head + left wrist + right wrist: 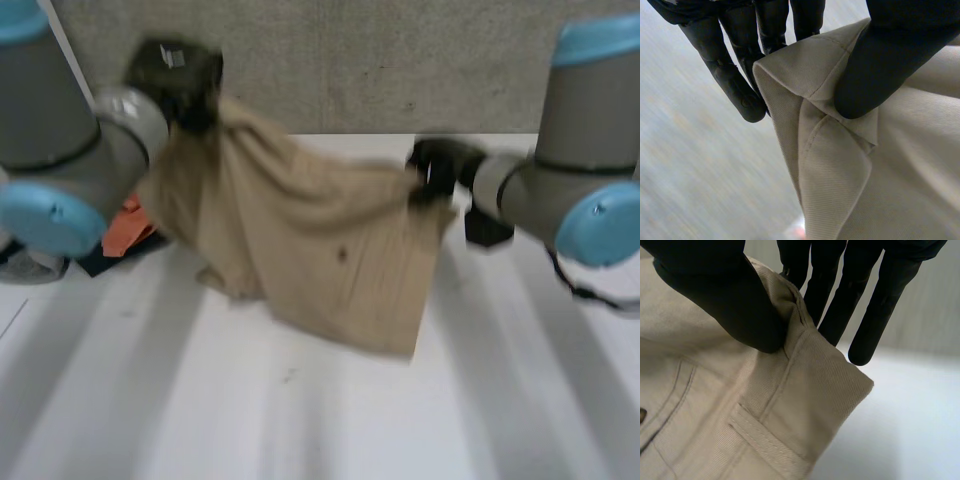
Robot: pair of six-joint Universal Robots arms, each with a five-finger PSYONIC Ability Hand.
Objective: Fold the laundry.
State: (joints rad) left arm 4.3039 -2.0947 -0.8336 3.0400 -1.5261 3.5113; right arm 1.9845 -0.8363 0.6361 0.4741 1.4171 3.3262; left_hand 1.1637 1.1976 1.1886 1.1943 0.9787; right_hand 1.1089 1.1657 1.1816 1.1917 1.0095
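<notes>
Orange cloth (128, 225) crowds the left edge of the worktop (300, 420), so steer clear. Left robot hand (180, 75) pinches a hem corner of the hanging beige garment (320, 250) up high. Right robot hand (440, 165) pinches its waistband corner lower. I'd level both, pull taut, then lay it flat in the open middle.

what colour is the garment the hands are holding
Plain tan garment, clearest in the head view.

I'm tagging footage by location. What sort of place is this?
Probably a robotics lab bench: a white table against a grey wall, the left hand and right hand pinching a beige garment, more clothes heaped aside.
</notes>
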